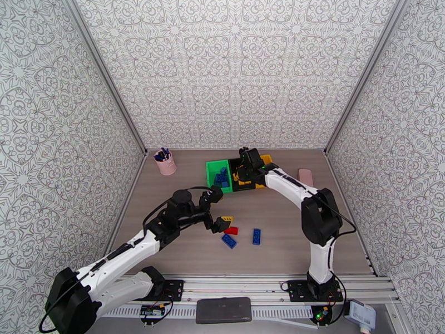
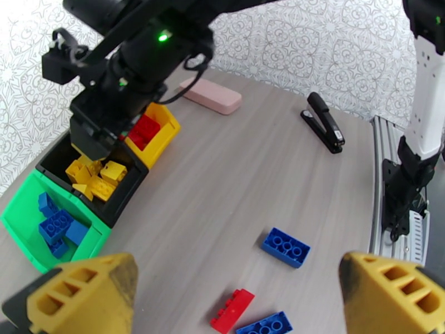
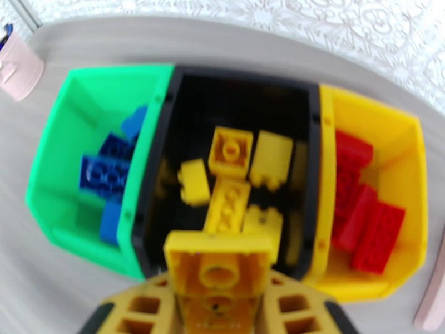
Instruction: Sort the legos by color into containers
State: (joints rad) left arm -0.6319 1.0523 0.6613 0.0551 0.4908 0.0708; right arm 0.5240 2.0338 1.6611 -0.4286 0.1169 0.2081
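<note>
The right gripper (image 1: 245, 169) hangs over the black bin (image 3: 245, 87), pinching a yellow brick (image 3: 219, 263) above the yellow ones lying inside; blue pieces sit in the green bin (image 3: 67, 107), red ones in the yellow bin (image 3: 409, 157). The drop seems to be the step in hand, calling only for parted fingers; the left gripper (image 2: 238, 274), spread wide, hovers over a red brick (image 2: 232, 310) and two blue bricks (image 2: 285, 247) on the table (image 2: 222, 179), probably the next to be picked.
</note>
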